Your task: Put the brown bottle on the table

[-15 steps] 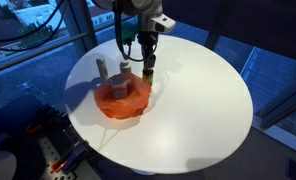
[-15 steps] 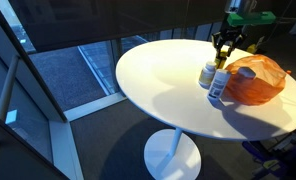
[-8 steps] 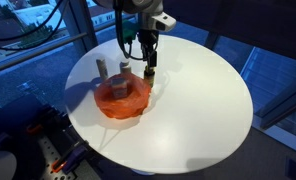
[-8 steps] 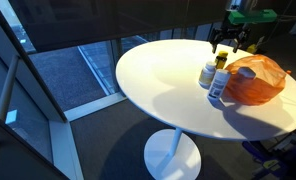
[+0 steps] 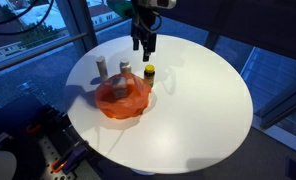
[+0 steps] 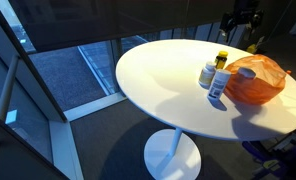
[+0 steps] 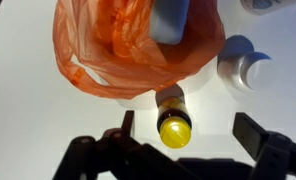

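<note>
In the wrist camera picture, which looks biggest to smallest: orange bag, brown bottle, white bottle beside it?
1. The orange bag, by far the biggest.
2. The brown bottle and the white bottle: seen from above they look about alike, so I won't rank them.

No text, brand or number can be read in any view. The brown bottle (image 7: 173,112) and the white bottles (image 6: 218,85) are too small and blurred for any label print
</note>
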